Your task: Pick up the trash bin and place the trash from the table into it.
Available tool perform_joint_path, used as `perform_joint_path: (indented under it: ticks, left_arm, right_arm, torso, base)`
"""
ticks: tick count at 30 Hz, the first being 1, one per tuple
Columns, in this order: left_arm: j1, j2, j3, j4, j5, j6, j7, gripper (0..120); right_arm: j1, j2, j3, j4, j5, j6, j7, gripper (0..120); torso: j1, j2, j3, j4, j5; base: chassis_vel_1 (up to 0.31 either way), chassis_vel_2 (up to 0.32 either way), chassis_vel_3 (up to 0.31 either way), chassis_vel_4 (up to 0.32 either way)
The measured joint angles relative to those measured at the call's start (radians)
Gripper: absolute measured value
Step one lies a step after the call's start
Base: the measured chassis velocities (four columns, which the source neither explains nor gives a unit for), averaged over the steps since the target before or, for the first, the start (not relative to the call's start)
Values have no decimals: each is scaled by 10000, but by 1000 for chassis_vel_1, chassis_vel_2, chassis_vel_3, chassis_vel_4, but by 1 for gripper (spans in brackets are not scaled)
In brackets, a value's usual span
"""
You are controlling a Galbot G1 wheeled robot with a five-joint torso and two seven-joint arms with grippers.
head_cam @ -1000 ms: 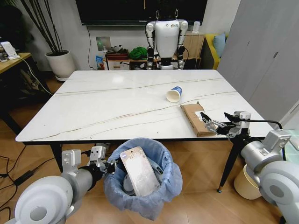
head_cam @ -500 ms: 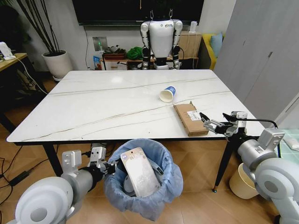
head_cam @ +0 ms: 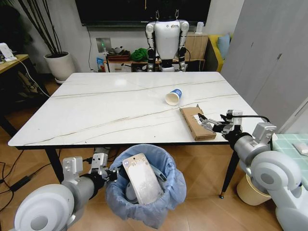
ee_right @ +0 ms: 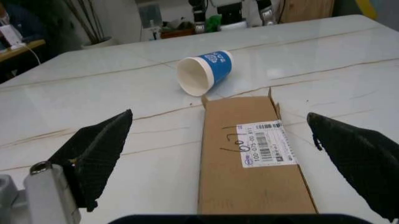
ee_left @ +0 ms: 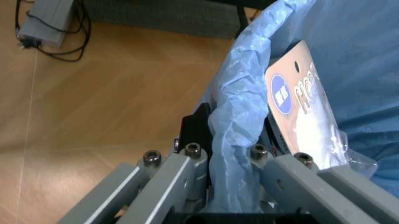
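Observation:
The trash bin (head_cam: 149,202), lined with a crinkly light blue bag, hangs below the near edge of the table (head_cam: 106,110). My left gripper (head_cam: 111,174) is shut on its rim; in the left wrist view the fingers (ee_left: 187,163) pinch the blue bag (ee_left: 240,116). A flat printed packet (head_cam: 142,178) stands inside the bin. On the table lie a brown cardboard box (head_cam: 195,122) and a tipped blue-and-white paper cup (head_cam: 172,96). My right gripper (head_cam: 211,124) is open, level with the box's near end; the box (ee_right: 252,158) lies between its spread fingers (ee_right: 93,149), with the cup (ee_right: 203,72) beyond.
A white humanoid robot (head_cam: 166,33) stands behind the table's far edge. A white plant pot (head_cam: 61,65) and a wooden desk (head_cam: 12,60) are at the far left. A pale bucket (head_cam: 250,190) sits on the floor by the right table leg (head_cam: 230,173).
My right gripper has moved left and forward, from beside the box's right side to the near end of the cardboard box. The view shifted slightly. The left gripper still holds the bin.

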Motion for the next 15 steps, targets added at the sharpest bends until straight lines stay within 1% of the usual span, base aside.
perform_joint_path:
  ticks: [3, 5, 7, 15]
  left_arm:
    - [286, -39, -128, 2, 126, 0, 39, 3]
    - [315, -41, -152, 2, 133, 0, 45, 3]
    - [413, -42, -252, 4, 141, 0, 59, 3]
    - [677, -47, -465, 4, 197, 0, 77, 3]
  right_arm:
    - [322, -22, -632, -164, -538, -135, 89, 100]
    - [368, -33, -747, -177, -628, -151, 116, 100]
    - [548, -60, -1240, -240, -1008, -220, 224, 100]
    - [940, -108, -1867, -399, -1121, -598, 508, 100]
  torso:
    - [0, 0, 0, 0, 1]
    - [0, 0, 0, 0, 1]
    - [0, 0, 0, 1, 0]
    - [0, 0, 0, 1, 0]
  base:
    - [0, 0, 0, 0]
    - [0, 0, 0, 0]
    - [0, 0, 0, 0]
    - [0, 0, 0, 0]
